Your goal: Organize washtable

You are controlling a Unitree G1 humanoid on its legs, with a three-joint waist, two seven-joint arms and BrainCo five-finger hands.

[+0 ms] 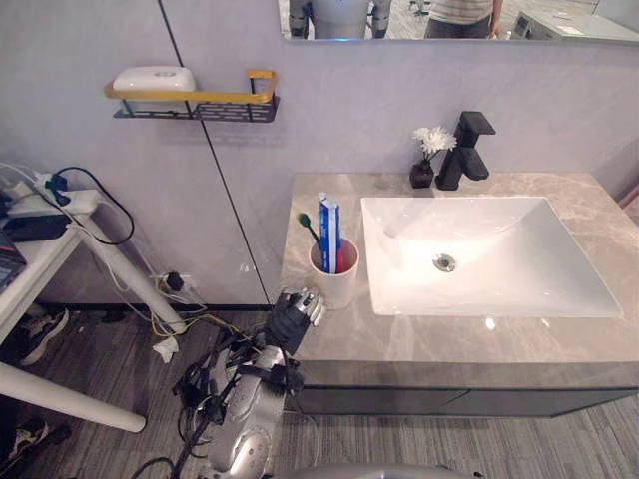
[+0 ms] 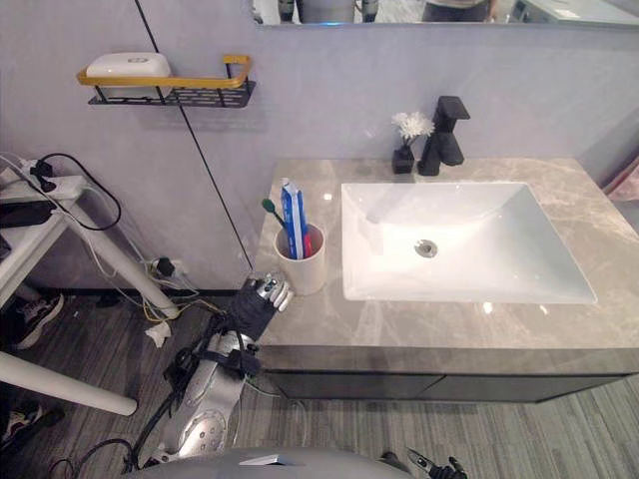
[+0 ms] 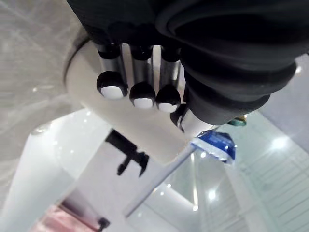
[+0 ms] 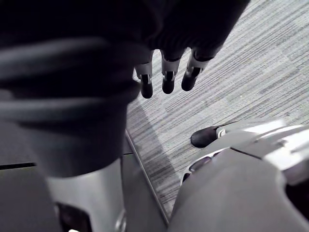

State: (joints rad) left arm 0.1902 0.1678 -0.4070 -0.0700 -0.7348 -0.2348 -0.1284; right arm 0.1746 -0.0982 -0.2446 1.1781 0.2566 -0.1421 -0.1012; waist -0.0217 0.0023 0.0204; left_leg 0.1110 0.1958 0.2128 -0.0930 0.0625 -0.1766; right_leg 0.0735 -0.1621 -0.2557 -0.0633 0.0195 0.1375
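Observation:
A white cup (image 1: 334,282) stands on the grey marble countertop (image 1: 449,344), left of the sink. It holds a blue toothpaste tube (image 1: 328,235), a green-headed toothbrush (image 1: 308,228) and something pink. My left hand (image 1: 291,319) is at the counter's front left edge, just beside the cup's base. In the left wrist view its fingers (image 3: 137,72) are closed, with the tips against or very near the cup's wall (image 3: 140,130); they are not wrapped round it. My right hand (image 4: 166,72) hangs over the floor with loose fingers and holds nothing.
The white sink basin (image 1: 559,284) fills the counter's middle and right. A black faucet (image 1: 465,150) and a small dark vase of white flowers (image 1: 427,160) stand behind it. A wall shelf (image 1: 200,103) carries a white soap (image 1: 153,79). A white table (image 1: 40,254) stands at the left.

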